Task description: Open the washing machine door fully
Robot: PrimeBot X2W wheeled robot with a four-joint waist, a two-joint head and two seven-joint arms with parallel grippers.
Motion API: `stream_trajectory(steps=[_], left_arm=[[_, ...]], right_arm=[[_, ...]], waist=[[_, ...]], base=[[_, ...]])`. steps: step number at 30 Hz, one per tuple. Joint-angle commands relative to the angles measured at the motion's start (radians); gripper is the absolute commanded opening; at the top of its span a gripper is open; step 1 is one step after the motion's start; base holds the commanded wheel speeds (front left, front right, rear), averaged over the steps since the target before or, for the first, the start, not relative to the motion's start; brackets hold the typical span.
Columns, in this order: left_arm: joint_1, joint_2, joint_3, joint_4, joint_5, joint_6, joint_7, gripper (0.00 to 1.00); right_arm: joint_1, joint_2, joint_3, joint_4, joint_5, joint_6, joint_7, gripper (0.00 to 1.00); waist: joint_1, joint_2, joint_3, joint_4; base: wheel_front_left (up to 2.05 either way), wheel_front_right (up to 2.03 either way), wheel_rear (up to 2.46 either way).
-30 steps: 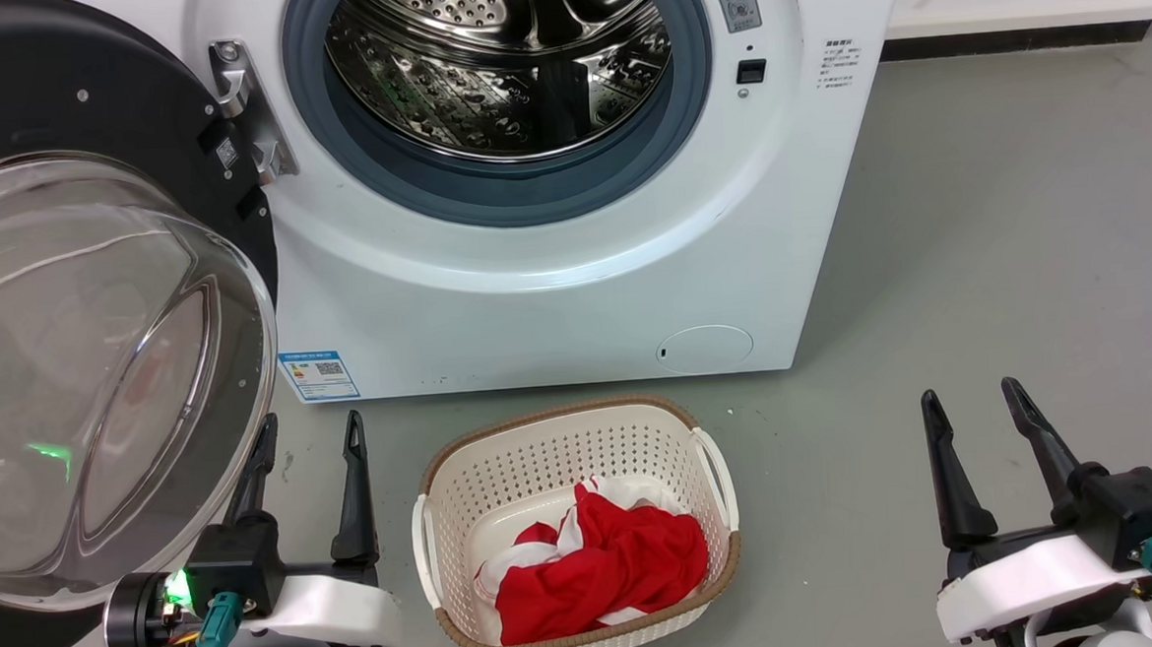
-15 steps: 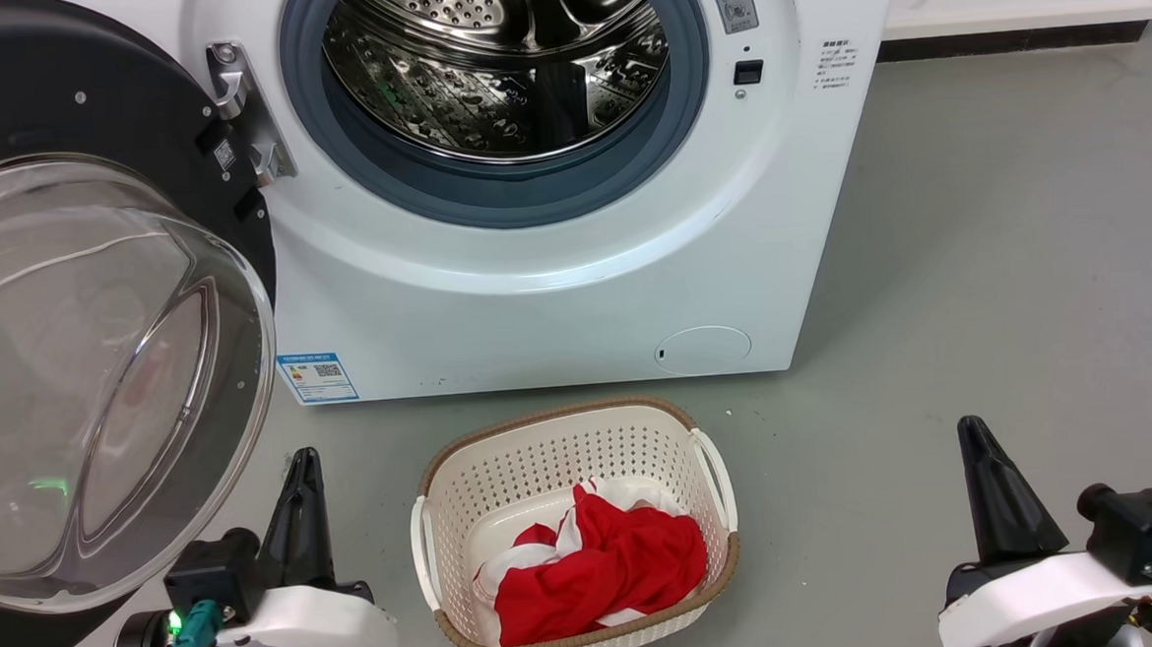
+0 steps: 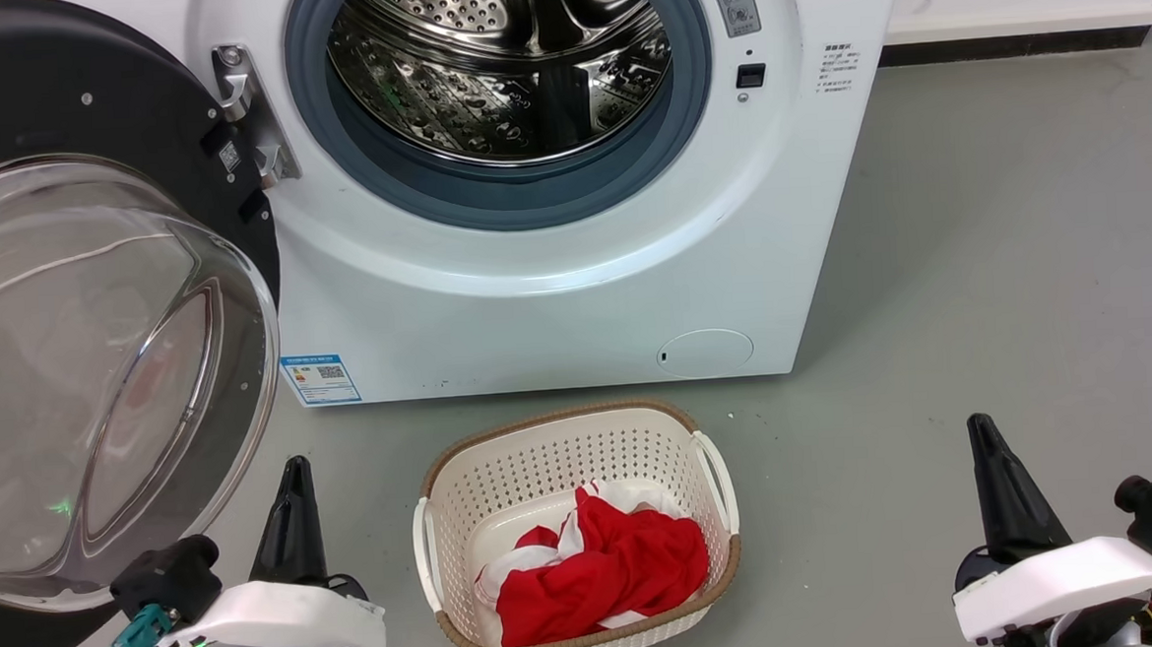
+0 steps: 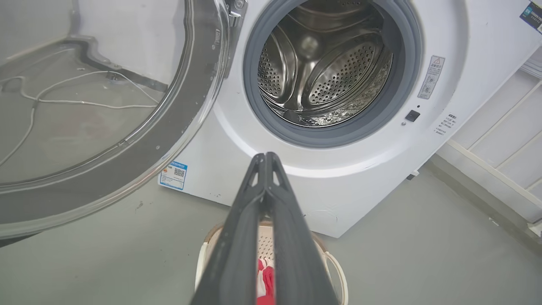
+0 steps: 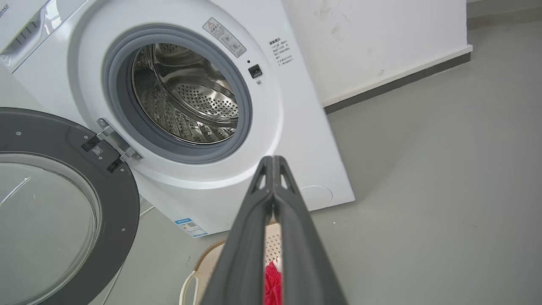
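Your left gripper (image 3: 294, 468) closed, empty; washing machine door (image 3: 94, 339) wide open just left of it. Right gripper (image 3: 982, 426) closed too.

The washing machine door (image 3: 93, 329) stands wide open at nine o'clock; left gripper (image 3: 294, 471) at seven, right gripper (image 3: 982, 432) at five, both pinched closed.

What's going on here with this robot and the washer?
A two-armed robot faces a washing machine whose door is swung wide open to the robot's left, baring the steel drum. Its left tool and right tool are both shut, empty and touching nothing. A laundry basket with a red-and-white garment sits on the floor between them.
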Motion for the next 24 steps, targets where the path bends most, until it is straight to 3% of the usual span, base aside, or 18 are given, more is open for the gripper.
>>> stream_trajectory(steps=[1,7,24], left_arm=[[-0.025,0.004,0.004,-0.011,-0.037,-0.006,0.006,0.0],[-0.029,0.002,0.013,-0.004,-0.173,-0.016,0.037,0.0],[-0.038,-0.001,0.03,0.011,-0.423,-0.034,0.097,0.0]], right_arm=[[-0.026,-0.009,-0.002,-0.009,0.041,0.0,0.003,0.0],[-0.038,-0.014,-0.005,0.006,0.178,0.0,0.025,0.0],[-0.056,-0.019,-0.016,0.033,0.429,0.0,0.068,0.0]], waist=[[0.0,0.0,0.0,0.0],[0.0,0.0,-0.003,0.002],[0.0,0.0,-0.009,0.006]], base=[[0.0,0.0,0.0],[0.0,0.0,0.0],[0.0,0.0,0.0]])
